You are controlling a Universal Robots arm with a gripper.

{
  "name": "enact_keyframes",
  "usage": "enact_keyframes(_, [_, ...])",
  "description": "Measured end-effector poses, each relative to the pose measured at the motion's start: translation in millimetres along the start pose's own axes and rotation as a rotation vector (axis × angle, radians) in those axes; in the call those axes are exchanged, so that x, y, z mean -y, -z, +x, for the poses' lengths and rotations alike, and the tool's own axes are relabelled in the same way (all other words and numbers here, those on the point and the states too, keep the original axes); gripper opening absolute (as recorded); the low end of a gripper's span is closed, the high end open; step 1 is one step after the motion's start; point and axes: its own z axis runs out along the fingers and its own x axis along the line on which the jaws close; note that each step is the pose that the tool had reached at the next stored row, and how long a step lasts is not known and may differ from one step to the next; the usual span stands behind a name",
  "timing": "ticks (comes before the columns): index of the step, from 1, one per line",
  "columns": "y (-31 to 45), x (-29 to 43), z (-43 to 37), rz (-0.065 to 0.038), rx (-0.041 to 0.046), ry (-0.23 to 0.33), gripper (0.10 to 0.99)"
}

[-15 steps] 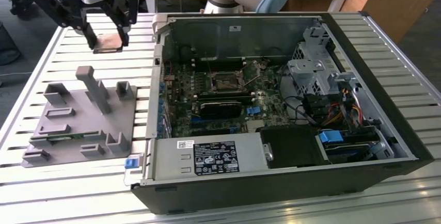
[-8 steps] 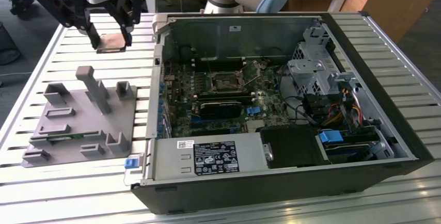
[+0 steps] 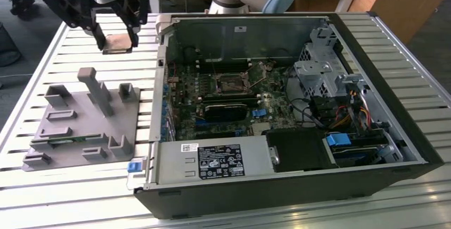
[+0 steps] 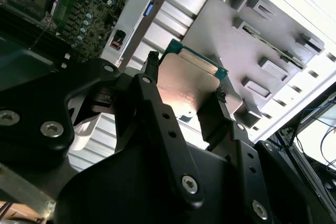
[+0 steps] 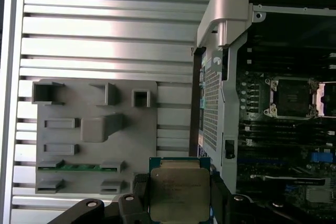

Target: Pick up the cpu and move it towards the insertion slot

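- In the exterior view, your gripper (image 3: 118,38) is hanging above the slatted table (image 3: 56,55), beyond the grey fixture (image 3: 81,121) and off the exterior view's left of the open computer case (image 3: 282,107); it is carrying the cpu (image 3: 117,43), well apart from the insertion slot (image 3: 232,85)
- In the second wrist view, the fingers (image 4: 152,66) are pinching the chip (image 4: 190,80) by two opposite edges, closed only to its width; you are handling something that looks light, stiff and fragile, so edges are the place to hold
- In the first wrist view, the chip (image 5: 177,195) is sitting flat between the fingers, over the table between fixture (image 5: 94,135) and case; the slot (image 5: 292,98) is lying open inside
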Motion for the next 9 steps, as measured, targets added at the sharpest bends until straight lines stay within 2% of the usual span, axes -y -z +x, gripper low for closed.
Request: enact_keyframes(9, [-0.1,0.2,-7.4,0.000,0.0000,0.000,0.545])
